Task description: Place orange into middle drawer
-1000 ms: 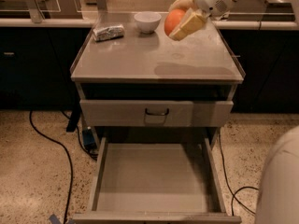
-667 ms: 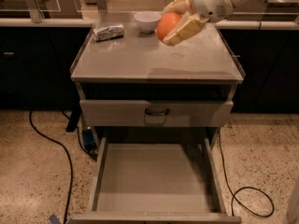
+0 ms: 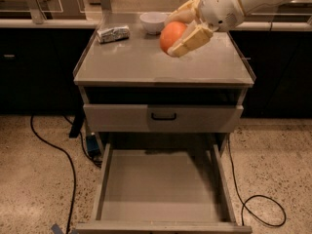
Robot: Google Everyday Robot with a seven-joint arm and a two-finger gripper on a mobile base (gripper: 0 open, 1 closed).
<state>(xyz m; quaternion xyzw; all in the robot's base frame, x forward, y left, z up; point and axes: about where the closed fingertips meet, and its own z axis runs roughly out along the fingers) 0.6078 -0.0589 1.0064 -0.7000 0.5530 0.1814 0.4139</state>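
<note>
One orange [image 3: 171,35] is clamped between the two pale fingers [image 3: 192,39] of the gripper [image 3: 172,36], which are closed snugly around it, one above and one below. The gripper sits in the upper centre of the frame, reaching in from the upper right. The fruit appears to hang well above the table [image 3: 131,57], right of the white bowl [image 3: 153,22] and well apart from the foil packet [image 3: 113,33] at the upper left. The middle drawer [image 3: 161,184] stands pulled out at the bottom of the frame, its flat floor bare. It lies below the top drawer [image 3: 122,118], whose grey front carries a dark loop handle. The step in hand looks like the carry: the grasp is made and the placing is not yet done. The next move calls for bringing the orange forward past the table's front edge and the top drawer's front. It then needs lowering well down into the open box before the fingers part. A round fruit let go from high up is likely to roll or bounce, so a low release near the floor's middle seems wise.
</note>
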